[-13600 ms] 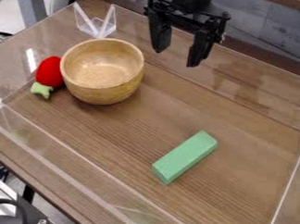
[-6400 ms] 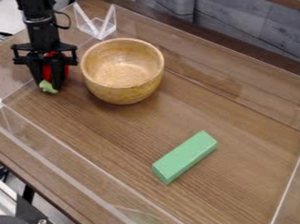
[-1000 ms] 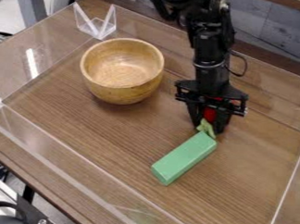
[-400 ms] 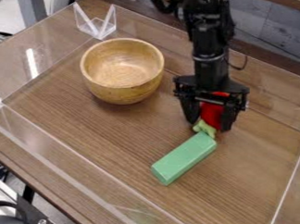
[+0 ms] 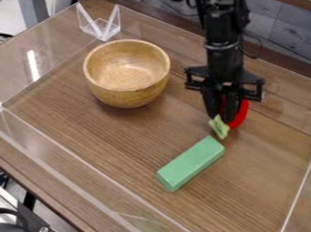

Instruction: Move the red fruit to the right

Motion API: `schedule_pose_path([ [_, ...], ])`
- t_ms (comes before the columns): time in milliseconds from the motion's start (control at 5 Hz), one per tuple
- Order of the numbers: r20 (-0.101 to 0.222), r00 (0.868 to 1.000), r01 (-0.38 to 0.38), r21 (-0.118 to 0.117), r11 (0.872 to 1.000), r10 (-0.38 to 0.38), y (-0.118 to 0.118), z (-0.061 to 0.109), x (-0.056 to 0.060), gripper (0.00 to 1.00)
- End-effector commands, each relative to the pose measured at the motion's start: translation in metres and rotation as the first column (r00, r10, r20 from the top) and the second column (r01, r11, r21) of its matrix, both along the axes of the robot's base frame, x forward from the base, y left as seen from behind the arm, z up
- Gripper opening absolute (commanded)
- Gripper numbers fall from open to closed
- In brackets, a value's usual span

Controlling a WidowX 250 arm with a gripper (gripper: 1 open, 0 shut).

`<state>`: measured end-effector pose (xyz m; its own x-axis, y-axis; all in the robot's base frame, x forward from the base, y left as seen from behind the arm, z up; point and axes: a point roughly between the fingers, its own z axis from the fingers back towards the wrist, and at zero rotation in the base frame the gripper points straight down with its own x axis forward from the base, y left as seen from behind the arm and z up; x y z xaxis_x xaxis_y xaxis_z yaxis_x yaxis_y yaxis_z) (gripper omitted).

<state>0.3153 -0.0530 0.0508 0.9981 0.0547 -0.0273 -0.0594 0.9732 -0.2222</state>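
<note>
The red fruit (image 5: 239, 113) lies on the wooden table right of the middle, its light-green cap (image 5: 219, 126) pointing toward the green block. My gripper (image 5: 221, 113) hangs over it on the black arm, pointing almost straight down. Its two fingers are pressed together into one point, shut with nothing between them. The fingertips stand just left of and in front of the fruit, covering part of it. Whether they touch the fruit I cannot tell.
A green rectangular block (image 5: 192, 163) lies slantwise just below the fruit. A wooden bowl (image 5: 126, 74) stands at the left. A low clear plastic wall (image 5: 66, 187) rims the table, with a clear folded piece (image 5: 97, 23) at the back left.
The jaws, spread around the fruit half a second ago, have closed on nothing and the hand has lifted a little. The fruit stays on the table by the green block.
</note>
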Motion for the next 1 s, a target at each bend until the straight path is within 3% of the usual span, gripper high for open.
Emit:
schedule_pose_path([
  [0, 0.128, 0.991, 0.041, -0.004, 0.999, -0.04, -0.003, 0.043, 0.021, 0.0],
  [400, 0.137, 0.988, -0.073, 0.02, 0.997, 0.07, -0.008, 0.046, 0.051, 0.0],
  [800, 0.119, 0.992, 0.037, 0.057, 0.998, -0.044, 0.007, 0.037, 0.054, 0.0],
])
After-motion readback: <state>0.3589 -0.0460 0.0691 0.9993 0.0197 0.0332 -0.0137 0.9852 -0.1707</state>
